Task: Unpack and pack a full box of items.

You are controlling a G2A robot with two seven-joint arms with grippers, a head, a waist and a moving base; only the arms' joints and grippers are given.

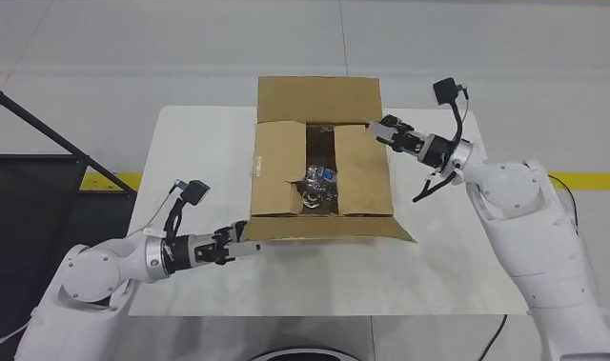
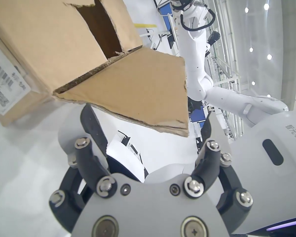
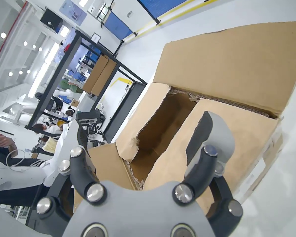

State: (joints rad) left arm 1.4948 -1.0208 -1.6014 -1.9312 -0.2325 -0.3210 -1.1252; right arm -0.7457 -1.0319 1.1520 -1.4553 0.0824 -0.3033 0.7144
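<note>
Two inner flaps point(image 1: 364, 175) half-cover the items point(image 1: 319, 182) inside the box point(image 1: 315, 99).

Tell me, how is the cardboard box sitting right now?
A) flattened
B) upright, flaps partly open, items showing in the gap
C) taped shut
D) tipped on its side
B: from above, the box sits upright on the table, and items show in the gap between its two inner flaps.

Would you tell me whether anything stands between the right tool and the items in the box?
Yes: the left flap and right flap lie folded over the opening, leaving a narrow middle gap above the items; the right tool is by the right flap.
</note>
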